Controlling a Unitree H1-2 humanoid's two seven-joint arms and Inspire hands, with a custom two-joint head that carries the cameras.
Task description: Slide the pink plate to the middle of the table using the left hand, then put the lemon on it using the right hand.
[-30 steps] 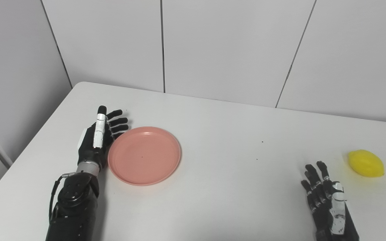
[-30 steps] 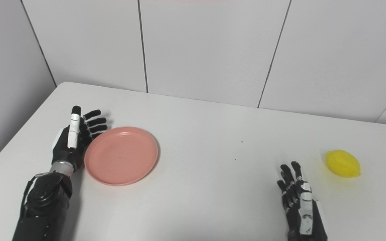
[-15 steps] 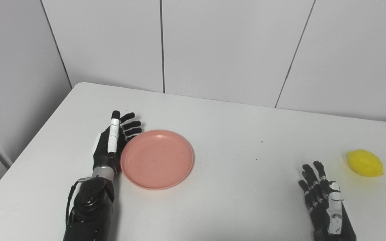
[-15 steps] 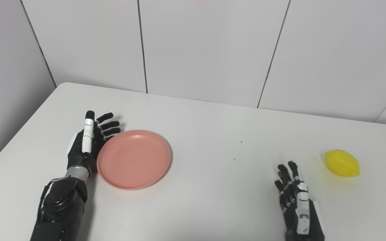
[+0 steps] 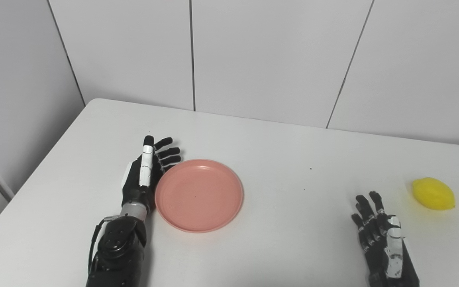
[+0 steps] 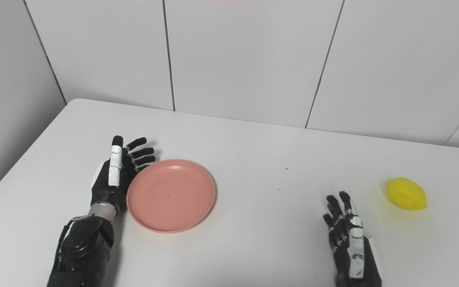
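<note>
while its fingers stay spread and hold nothing, the left hand stands edge-on against the left rim of the pink plate on the white table; right hand rests open, empty, near the lemon

A white table is stretching out before me, its rounded far-left corner sitting close to the wall. A few tiny dark specks are dotting its surface right of centre. Behind it, pale grey wall panels are standing upright, with thin dark seams running between them.
</note>
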